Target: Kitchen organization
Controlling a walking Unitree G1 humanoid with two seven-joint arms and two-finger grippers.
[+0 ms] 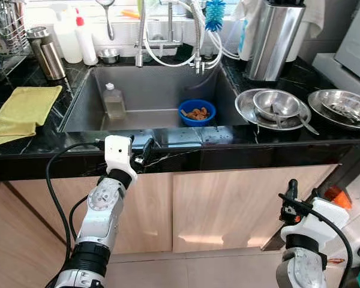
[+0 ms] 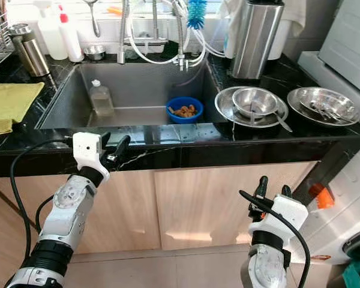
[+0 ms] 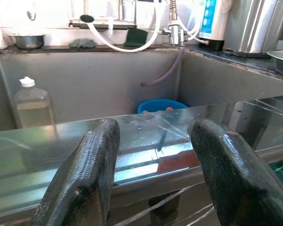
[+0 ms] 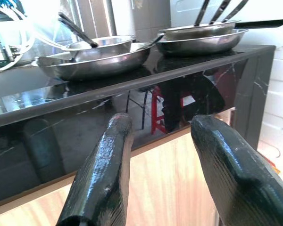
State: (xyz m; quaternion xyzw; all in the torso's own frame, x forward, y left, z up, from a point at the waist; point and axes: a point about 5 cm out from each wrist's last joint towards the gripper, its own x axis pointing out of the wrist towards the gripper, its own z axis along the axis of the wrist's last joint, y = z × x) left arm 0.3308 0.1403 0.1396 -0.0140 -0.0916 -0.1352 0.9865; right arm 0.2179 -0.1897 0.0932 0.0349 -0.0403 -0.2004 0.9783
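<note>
Here, left hand [image 1: 145, 151] gapes at the sink [image 1: 78, 102] rim; right hand [image 2: 272, 189] parted, pointing upward.

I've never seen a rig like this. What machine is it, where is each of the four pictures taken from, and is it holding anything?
It is a humanoid robot facing a kitchen sink. The two wide pictures come from cameras in its head, looking down. The close pictures come from wrist cameras, each looking along two black fingers. The left pincer is raised at the counter edge, the right pincer lower by the cabinets; both open and empty. In the sink: a blue bowl and a clear bottle. On the counter: a yellow cloth and steel dishes.
</note>
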